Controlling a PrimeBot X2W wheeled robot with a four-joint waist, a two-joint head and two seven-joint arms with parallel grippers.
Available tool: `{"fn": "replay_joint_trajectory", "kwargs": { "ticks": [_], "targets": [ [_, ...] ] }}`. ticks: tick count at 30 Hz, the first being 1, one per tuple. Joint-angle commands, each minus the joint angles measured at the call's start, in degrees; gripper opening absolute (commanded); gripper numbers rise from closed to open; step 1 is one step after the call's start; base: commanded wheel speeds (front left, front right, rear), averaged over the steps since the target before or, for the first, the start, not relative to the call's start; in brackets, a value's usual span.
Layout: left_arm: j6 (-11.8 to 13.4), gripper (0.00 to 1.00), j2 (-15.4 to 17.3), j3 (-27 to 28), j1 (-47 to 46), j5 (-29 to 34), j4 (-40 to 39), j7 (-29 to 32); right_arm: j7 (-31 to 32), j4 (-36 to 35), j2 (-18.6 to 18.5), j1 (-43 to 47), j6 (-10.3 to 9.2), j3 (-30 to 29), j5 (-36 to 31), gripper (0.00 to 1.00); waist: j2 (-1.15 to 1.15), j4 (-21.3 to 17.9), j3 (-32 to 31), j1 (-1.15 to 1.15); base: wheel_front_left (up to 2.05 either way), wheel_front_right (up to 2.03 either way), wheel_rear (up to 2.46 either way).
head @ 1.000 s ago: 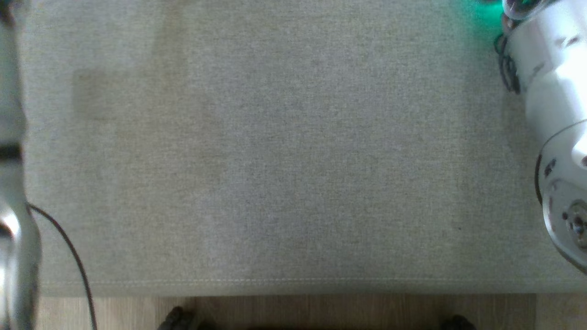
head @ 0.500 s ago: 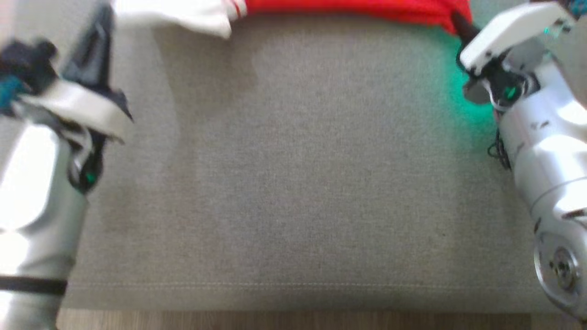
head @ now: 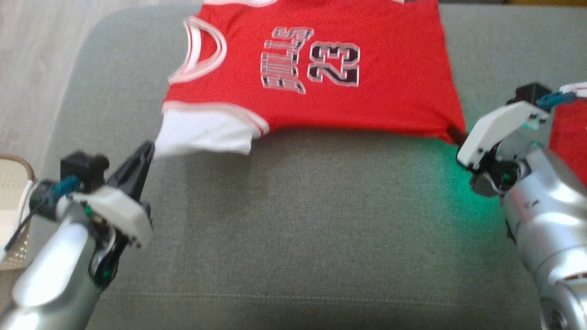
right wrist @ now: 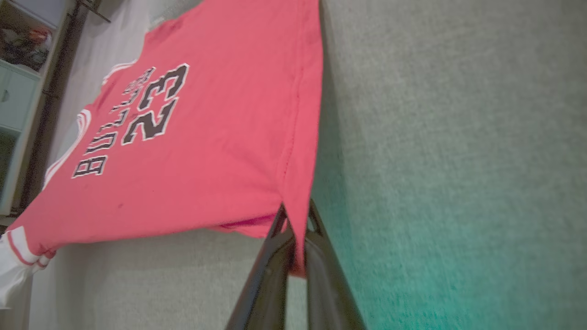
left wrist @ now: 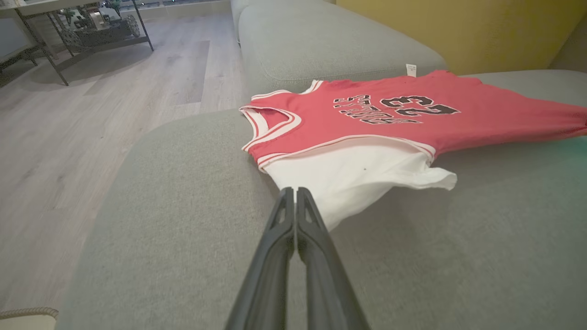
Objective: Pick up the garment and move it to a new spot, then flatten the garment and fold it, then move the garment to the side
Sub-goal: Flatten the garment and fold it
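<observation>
Sofa cushion (head: 321, 229), grey and woven, fills the near ground, with a stitched seam running across close to its front edge. Both silver forearms come in over it from the lower corners.

The left end effector (head: 147, 149) is clenched on the tip of the white sleeve (head: 206, 135); the left wrist view shows its two dark fingers (left wrist: 279, 229) pressed together with the white cloth pinched at their tips. The right end effector (head: 455, 135) is clamped on the near right hem corner of the garment (head: 321, 91), and the right wrist view shows red cloth squeezed between its fingers (right wrist: 275, 256). A green glow (head: 458, 183) from the right wrist tints the cushion just beside that corner.

The garment, a red jersey with "BULLS 23" on it (lettering turned sideways to the head camera), is stretched between the two grips. Its near edge is raised off the cushion and throws a shadow beneath, while its far part lies on the sofa. A small white tag (left wrist: 411, 69) sticks up at its far edge.

Beside the left forearm, off the sofa, sits what looks like a pale woven basket (head: 13, 183). More red cloth (head: 568, 133) shows at the right edge, partly hidden behind the right wrist.

Farther off are wooden floor (left wrist: 69, 137), another grey cushion (left wrist: 321, 46), a yellow wall (left wrist: 458, 27) and a metal-legged table (left wrist: 55, 41).
</observation>
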Motion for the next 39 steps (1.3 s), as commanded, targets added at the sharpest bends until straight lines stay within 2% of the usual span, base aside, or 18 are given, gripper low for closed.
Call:
{"fn": "replay_joint_trajectory", "kwargs": {
  "ticks": [1,10,16,19,22,27,39],
  "targets": [
    [0.1,0.0,3.4,2.2,-1.3,-0.5,-1.9,-0.1,0.5,-2.4,-0.3,-0.1,-0.01,1.2,0.2,0.0,0.0,0.1,-1.4,0.01,0.0,0.0,0.0],
    [0.1,0.0,9.7,-1.5,7.9,-5.4,-9.0,3.8,11.4,-9.8,-2.8,8.7,-0.01,7.4,1.6,0.0,0.0,-0.7,-5.7,0.01,0.0,0.0,0.0],
    [0.4,0.0,12.6,-1.2,14.3,-9.2,-13.5,6.2,20.6,-17.9,-5.6,15.3,-0.01,10.2,5.3,0.0,0.0,-1.5,-7.7,0.01,0.0,0.0,0.0],
    [1.4,0.0,13.7,-0.5,17.8,-11.0,-15.5,6.6,25.1,-22.5,-7.2,18.7,-0.01,11.1,7.0,0.0,0.0,-2.1,-8.5,0.01,0.0,0.0,0.0],
    [1.8,0.0,14.9,-0.3,20.9,-12.2,-17.4,7.1,28.6,-26.1,-8.7,21.6,-0.01,10.6,8.2,0.0,0.0,-2.4,-9.2,0.01,0.0,0.0,0.0],
    [0.9,0.0,17.1,-1.5,24.6,-15.1,-22.7,8.4,34.3,-30.9,-10.6,25.8,-0.01,9.2,7.8,0.0,0.0,-2.6,-9.9,0.01,0.0,0.0,0.0],
    [0.2,0.0,23.0,-3.7,28.6,-19.4,-28.5,9.3,44.6,-43.8,-9.3,37.0,-0.01,0.3,4.0,0.0,0.0,-2.4,-9.6,0.01,0.0,0.0,0.0]
  ]
}}
